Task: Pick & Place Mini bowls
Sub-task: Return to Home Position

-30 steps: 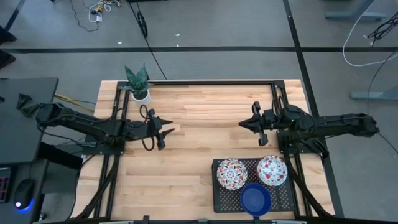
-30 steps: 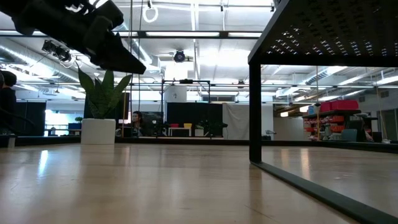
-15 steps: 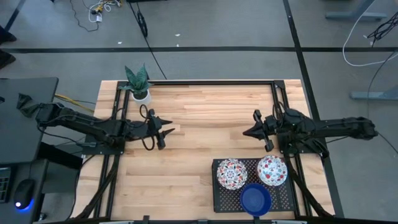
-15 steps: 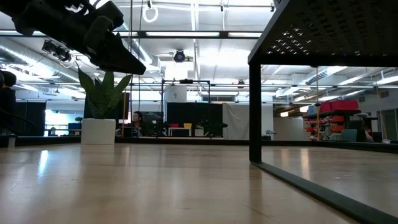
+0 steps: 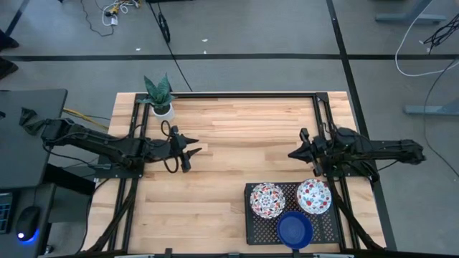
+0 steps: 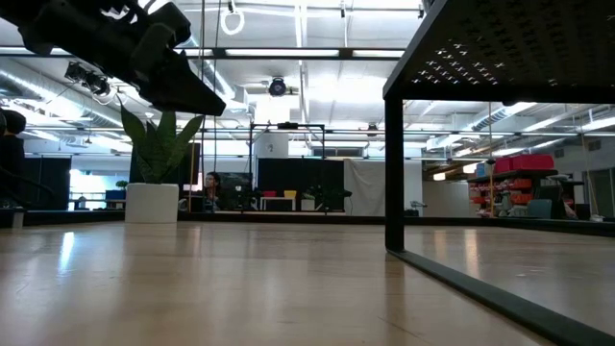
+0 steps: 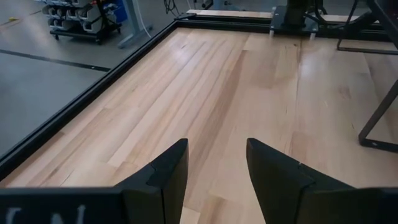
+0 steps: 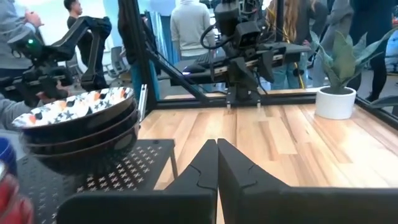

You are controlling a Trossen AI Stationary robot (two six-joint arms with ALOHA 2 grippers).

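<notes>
step in hand: return to home, as a judgement. No bowl lies loose on the tabletop [image 5: 237,122] and neither gripper carries anything.
mini bowls: all those in view sit on the black mesh shelf [image 5: 257,229], at the tabletop's right-arm-side corner, on the edge opposite the plant [image 5: 159,95].
first patterned stack [image 5: 267,200]: shelf side nearer the tabletop's middle.
second patterned stack [image 5: 314,196]: shelf side nearer the tabletop's right edge, just beside the first.
blue bowl [image 5: 295,230]: at the shelf's outer edge, between and touching or nearly touching the two stacks; what lies under it is hidden from above.
stack depth: the right wrist view shows one patterned stack as about three nested bowls; a full count is not possible.
left gripper [image 5: 188,149]: well above the tabletop near its left edge, pointing toward the middle, fingers spread with bare wood between them, empty.
right gripper [image 5: 296,153]: over the tabletop by its right edge, beside the shelf's inner edge and clear of the bowls, fingers pressed together, empty.
plant: back left corner of the tabletop, well apart from both grippers.
room: people stand beyond the table in the right wrist view, none reaching in.
next move calls for: likely folding the right arm back toward its base at the right edge, wrist kept clear of the second patterned stack, no grasp needed.
risk: small; an elbow or cable could brush the stacks near the right arm.
</notes>
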